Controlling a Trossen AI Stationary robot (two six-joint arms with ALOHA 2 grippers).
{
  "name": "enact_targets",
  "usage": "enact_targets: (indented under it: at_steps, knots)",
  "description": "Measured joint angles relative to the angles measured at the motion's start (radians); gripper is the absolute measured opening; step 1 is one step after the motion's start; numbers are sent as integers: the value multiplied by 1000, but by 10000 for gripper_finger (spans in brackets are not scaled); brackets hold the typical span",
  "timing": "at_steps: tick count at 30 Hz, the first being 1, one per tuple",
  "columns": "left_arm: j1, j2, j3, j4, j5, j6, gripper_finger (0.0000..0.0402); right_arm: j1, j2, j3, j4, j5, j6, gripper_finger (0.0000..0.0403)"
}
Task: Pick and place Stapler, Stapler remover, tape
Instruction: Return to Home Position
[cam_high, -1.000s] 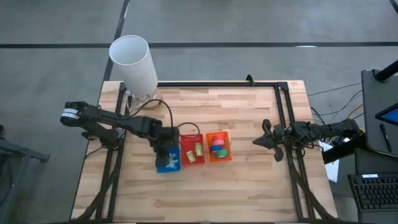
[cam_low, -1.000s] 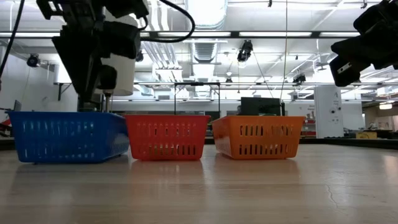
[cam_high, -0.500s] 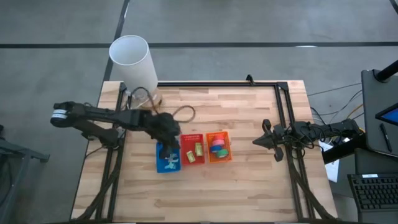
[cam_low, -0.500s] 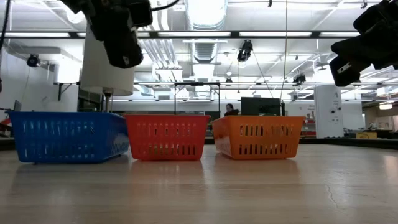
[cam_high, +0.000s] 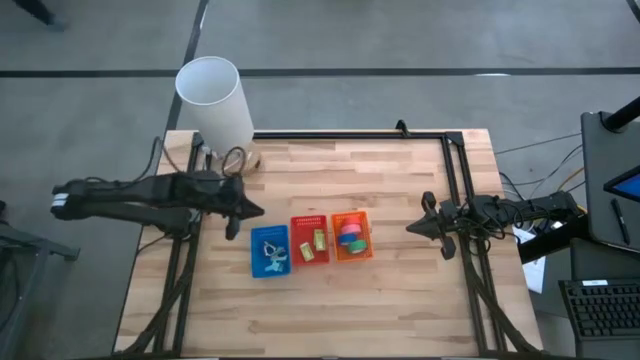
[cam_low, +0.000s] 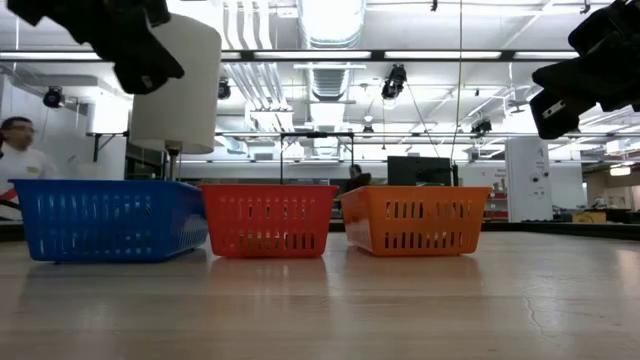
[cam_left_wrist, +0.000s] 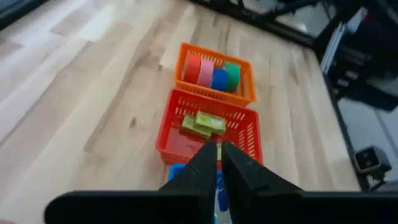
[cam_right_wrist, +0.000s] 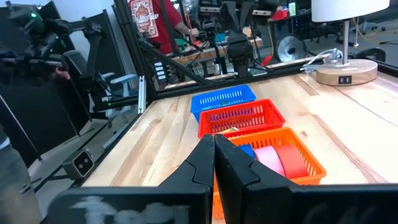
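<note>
Orange bin holds 4 tape rolls.

The bench is pale planked wood, smooth with a soft satin sheen. The blue bin, red bin and orange bin are slotted moulded plastic, faintly glossy. The tape rolls look smooth. The lamp shade is matt white, the lamp base pale wood, the frame black metal.

Overhead, table-level and wrist cameras share orange bin.
</note>
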Motion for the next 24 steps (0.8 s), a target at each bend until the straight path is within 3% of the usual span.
enact_targets:
  at_steps: [9,18,24]
  knots:
    - [-1,-225,-133,63,-98,3,46,0,0,0,0,0,0,8]
    - [-1,-534,-302,81,-160,-18,39,0,0,0,0,0,0,8]
    - [0,-668,-368,85,-228,-17,42,0,0,0,-1,0,0,8]
